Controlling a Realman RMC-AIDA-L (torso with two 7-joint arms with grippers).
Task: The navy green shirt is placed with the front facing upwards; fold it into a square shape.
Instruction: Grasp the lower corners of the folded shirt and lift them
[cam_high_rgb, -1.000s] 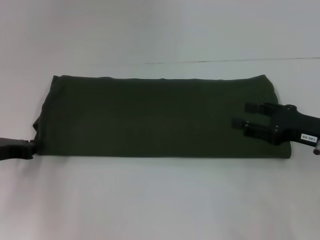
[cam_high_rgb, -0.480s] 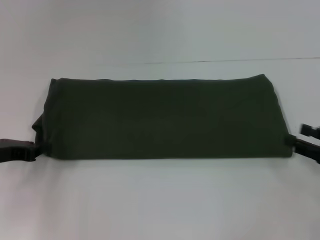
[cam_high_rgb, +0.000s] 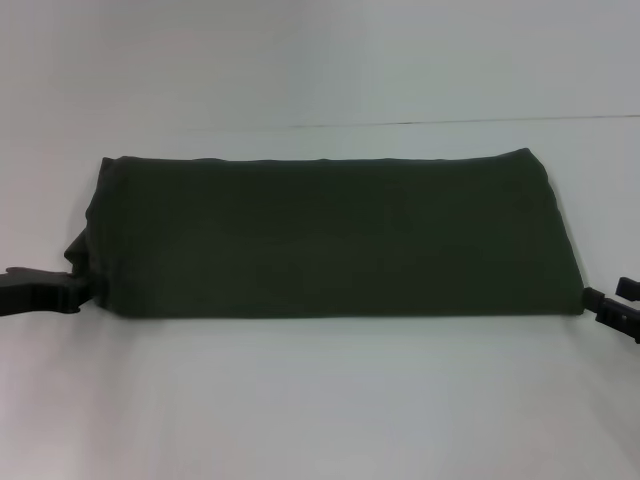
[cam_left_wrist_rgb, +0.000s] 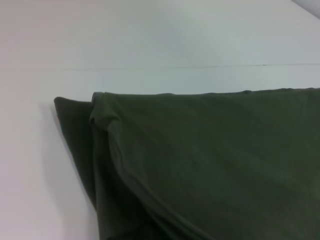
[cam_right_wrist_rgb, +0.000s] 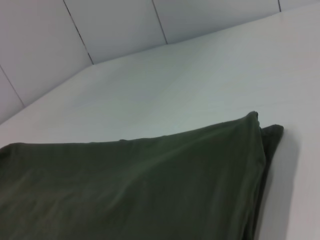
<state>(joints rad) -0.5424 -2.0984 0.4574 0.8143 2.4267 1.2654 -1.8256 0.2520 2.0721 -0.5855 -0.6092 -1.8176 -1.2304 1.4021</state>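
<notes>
The shirt (cam_high_rgb: 330, 238) lies on the white table (cam_high_rgb: 320, 400) in the middle of the head view, folded into a long horizontal band; no letters and no label are visible on it. Its far edge runs almost straight from the upper left to the upper right of the band, and its near edge is a straight line a little below the middle of the frame. At the left end the cloth is bunched and some layers stick out. The left gripper (cam_high_rgb: 75, 292) is at the left edge of the frame, low on the table, touching the lower left corner of the shirt; I cannot tell whether its fingers hold the cloth. The right gripper (cam_high_rgb: 610, 305) is at the right edge of the frame, just beside the lower right corner of the shirt, and two dark tips are seen apart from each other, so it looks open. In the left wrist view the shirt (cam_left_wrist_rgb: 200, 165) shows two layers at its corner, the upper one creased. In the right wrist view the shirt (cam_right_wrist_rgb: 140, 190) ends in a pointed corner with a second layer just behind it.
</notes>
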